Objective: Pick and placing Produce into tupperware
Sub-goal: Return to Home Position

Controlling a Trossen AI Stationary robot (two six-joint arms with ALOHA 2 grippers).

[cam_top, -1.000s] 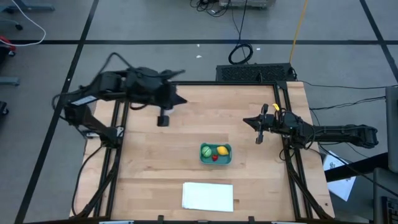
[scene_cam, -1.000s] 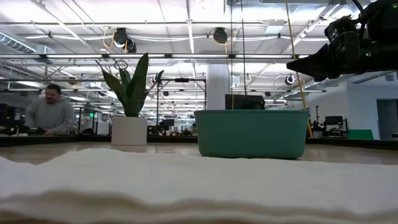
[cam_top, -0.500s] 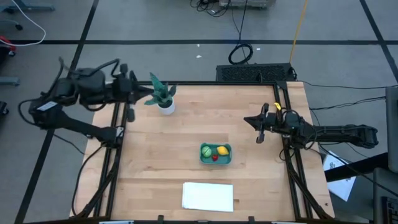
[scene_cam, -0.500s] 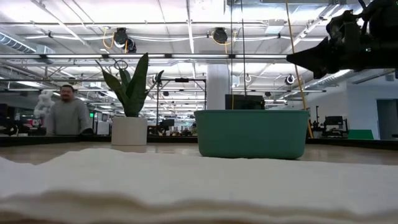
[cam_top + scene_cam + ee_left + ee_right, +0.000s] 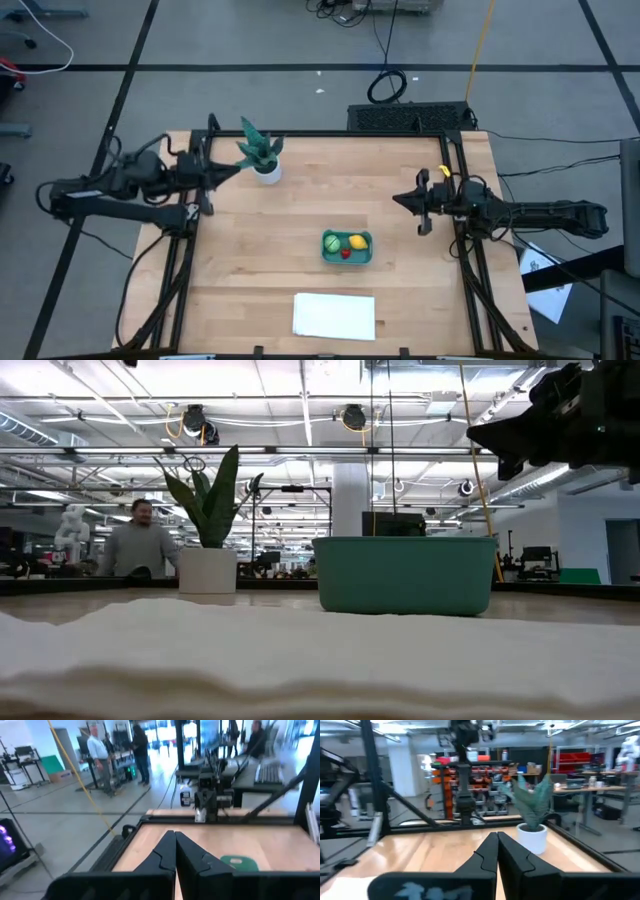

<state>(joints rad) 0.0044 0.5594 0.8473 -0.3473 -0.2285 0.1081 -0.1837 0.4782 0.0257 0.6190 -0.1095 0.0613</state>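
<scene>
The teal tupperware (image 5: 346,258) stands on the table right of the middle; it also shows in the low view (image 5: 405,574) and the left wrist view (image 5: 239,863). In it lie the produce: a round green piece (image 5: 332,242), a yellow one (image 5: 357,241) and a small red one (image 5: 346,253). My left gripper (image 5: 237,167) is shut and holds nothing. It points level toward the right at the table's far left, just left of a potted plant. My right gripper (image 5: 399,200) is shut too and holds nothing, at the right side above the table, pointing left.
A potted green plant (image 5: 262,156) in a white pot stands at the far left, close to my left fingertips. A flat white rectangle (image 5: 334,315) lies at the near edge, in front of the tupperware. A black frame borders the table. People stand in the room beyond.
My left arm has drawn back from over the table's far left toward the left edge and sunk, uncovering the plant; its gripper has come level. My right gripper has kept its place and tipped up a little. Both have stayed shut. Tupperware and produce have not moved.
</scene>
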